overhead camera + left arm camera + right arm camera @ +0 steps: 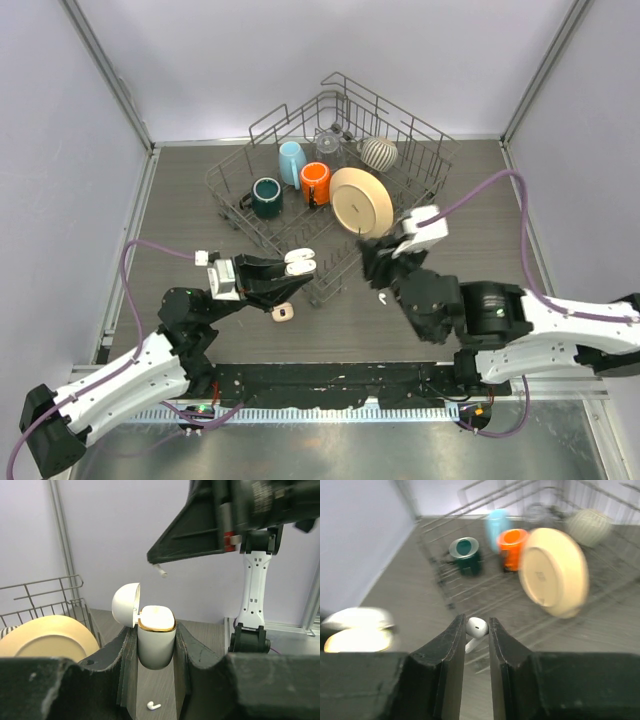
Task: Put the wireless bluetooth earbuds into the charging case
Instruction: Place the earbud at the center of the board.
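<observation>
My left gripper (pixel 290 266) (pixel 156 630) is shut on the white charging case (pixel 156 642) (pixel 298 263) and holds it above the table. The case's lid (pixel 125 605) is swung open and a gold rim shows around its mouth. My right gripper (pixel 370 255) (pixel 476 625) is shut on one white earbud (pixel 478 628), bud between the fingertips and stem pointing down-left. It hangs up and to the right of the case, and the earbud's stem (pixel 160 570) pokes out of its tip. Another earbud (pixel 383 299) (pixel 153 706) lies loose on the table.
A wire dish rack (pixel 240 165) at the back holds a teal mug (pixel 267 196), a blue cup (pixel 291 160), an orange mug (pixel 316 182), a beige plate (pixel 362 202) and a striped bowl (pixel 379 152). A small pinkish object (pixel 283 313) lies on the table below the left gripper.
</observation>
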You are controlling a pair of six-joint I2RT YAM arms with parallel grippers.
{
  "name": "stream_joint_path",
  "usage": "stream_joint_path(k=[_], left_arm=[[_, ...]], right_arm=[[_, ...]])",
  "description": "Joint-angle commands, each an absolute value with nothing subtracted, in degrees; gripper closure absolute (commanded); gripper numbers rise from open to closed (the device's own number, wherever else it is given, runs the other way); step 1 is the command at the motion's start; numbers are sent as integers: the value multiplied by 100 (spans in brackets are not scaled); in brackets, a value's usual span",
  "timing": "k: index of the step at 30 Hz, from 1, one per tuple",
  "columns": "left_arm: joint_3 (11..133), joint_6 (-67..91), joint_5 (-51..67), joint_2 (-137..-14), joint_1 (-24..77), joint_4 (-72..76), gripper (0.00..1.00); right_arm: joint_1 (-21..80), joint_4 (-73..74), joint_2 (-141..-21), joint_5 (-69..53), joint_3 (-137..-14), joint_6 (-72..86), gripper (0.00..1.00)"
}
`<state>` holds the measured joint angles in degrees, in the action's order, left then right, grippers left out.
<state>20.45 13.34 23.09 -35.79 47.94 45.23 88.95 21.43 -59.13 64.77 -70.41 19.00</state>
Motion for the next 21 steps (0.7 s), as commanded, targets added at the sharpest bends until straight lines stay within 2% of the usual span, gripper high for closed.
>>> stream_joint_path(k=[1,2,3,5,8,10,15,21], left_arm=[[2180,1345,2162,-3375,4799,4588,100],[2162,1345,2153,-3358,4799,4588,100],[2153,1345,2153,-3357,4799,4614,100],[2127,1371,2153,-3366,4799,4649,100],[2188,1406,2215,-3445,4799,4711,100],[2223,1485,2294,-3428,4799,4693,100],[2241,1556,2312,-3209,4799,4475,100],[2136,1354,2092,-2857,4799,4149,100]], right_arm=[[7738,5692,-5073,6525,-7007,5658,99],[6943,5843,-4723,6173,-6796,5747,99],[6569,5993,-4581,5535,-6420,5757,99],[5692,6073,-4465,5117,-6066,5775,99],[4889,5995,-4902,4003,-5530,5433,99],[4028,5653,-5447,3186,-5082,5221,99],[2412,4142,-5695,1488,-3896,4483,99],[1951,3745,-6187,827,-3543,4035,99]])
